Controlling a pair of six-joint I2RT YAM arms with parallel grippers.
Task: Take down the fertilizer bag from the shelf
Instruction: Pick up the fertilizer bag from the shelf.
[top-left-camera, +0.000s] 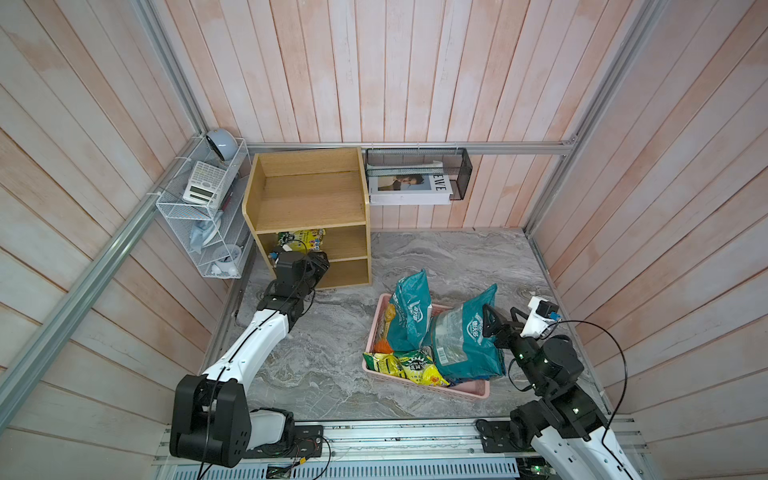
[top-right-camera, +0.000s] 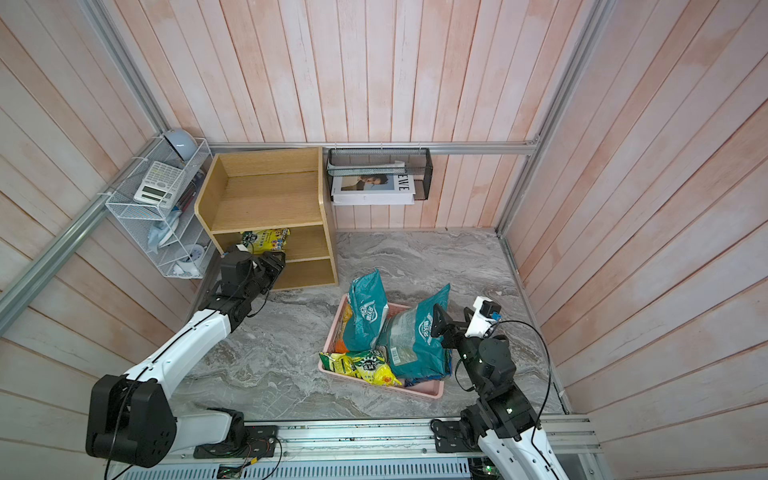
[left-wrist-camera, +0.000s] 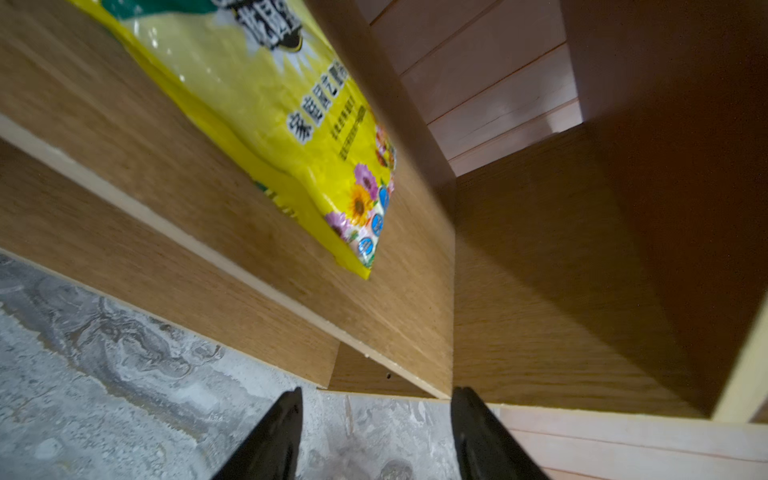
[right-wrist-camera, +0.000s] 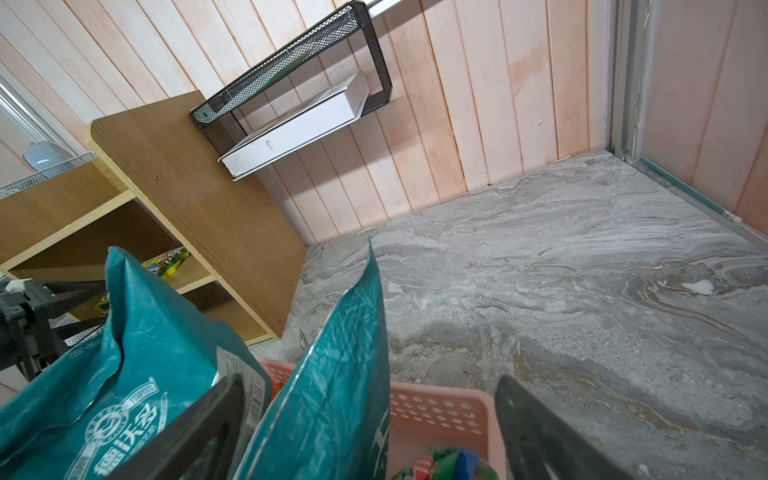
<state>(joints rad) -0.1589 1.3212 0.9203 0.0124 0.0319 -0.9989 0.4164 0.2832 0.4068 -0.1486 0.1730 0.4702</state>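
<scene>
Your left claw hangs released at the light oak three-tier wooden shelf.
The yellow plastic fertilizer bag lies on its middle tier, left of centre in both top views; your right claw is released too.

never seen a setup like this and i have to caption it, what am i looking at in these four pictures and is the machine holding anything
It is a robot with two arms, each ending in a two-fingered gripper. Two pictures look down on the whole scene from overhead; the other two come from cameras on the wrists. On the grey table stand a wooden shelf, with a yellow bag on its middle tier, and a pink basket holding teal bags. The left gripper is at the shelf front, open, short of the bag. The right gripper hangs open by the basket. Nothing is held.
</scene>
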